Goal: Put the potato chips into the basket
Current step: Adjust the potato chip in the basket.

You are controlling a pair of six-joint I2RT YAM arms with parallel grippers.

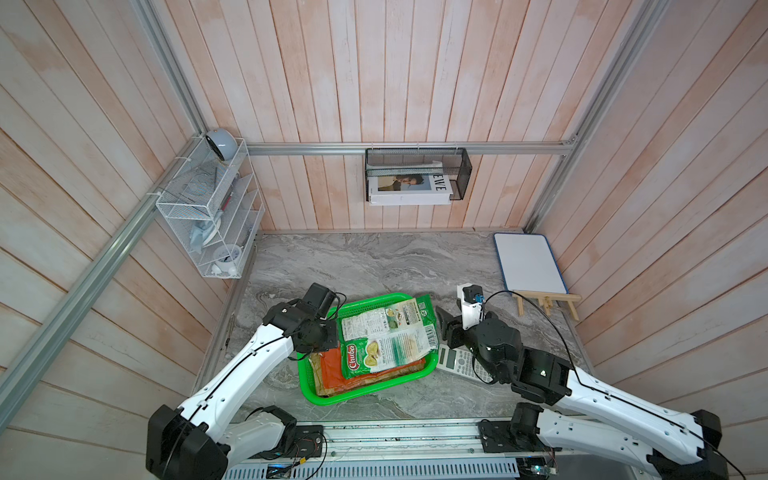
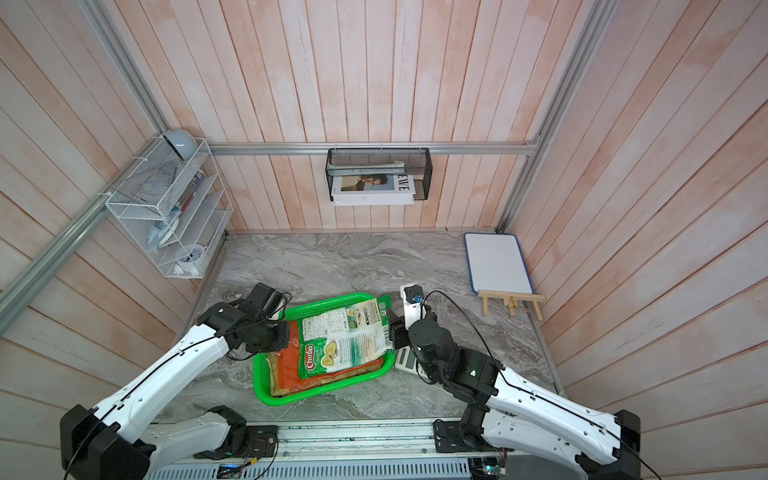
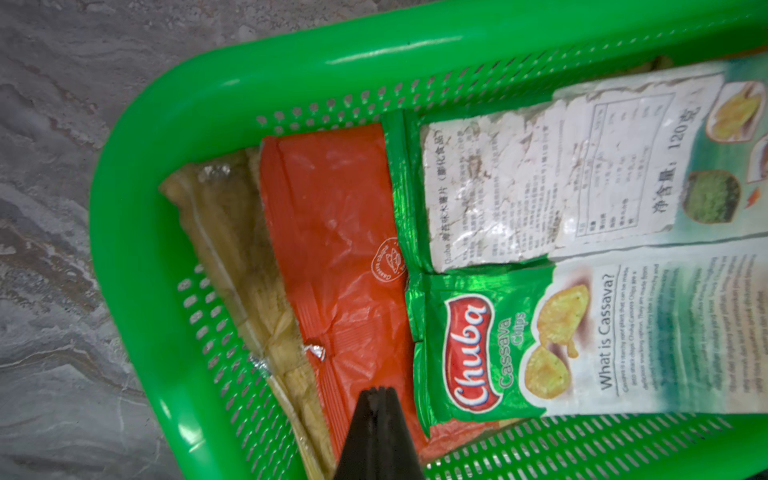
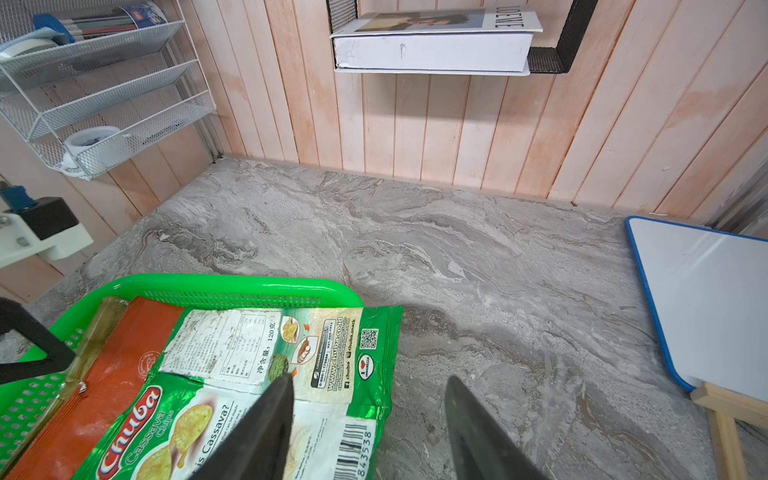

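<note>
"Chuba Cassava Chips" and "What is Cassava?" are read on the white-and-green crinkled foil chip bag (image 3: 582, 324), with "www.chuba.co.id" printed beside a QR code; it is laid topmost in the bright green perforated plastic basket (image 3: 137, 208), one end hanging over the rim; a plain orange-red bag (image 3: 340, 232) and a mustard-brown bag (image 3: 224, 232) are stacked beneath; the left jaws are pressed shut above the orange-red bag, nothing seen between them; the right jaws are held wide and empty over the overhanging end; "LOEWE" is printed on the white book (image 4: 432, 50).
</note>
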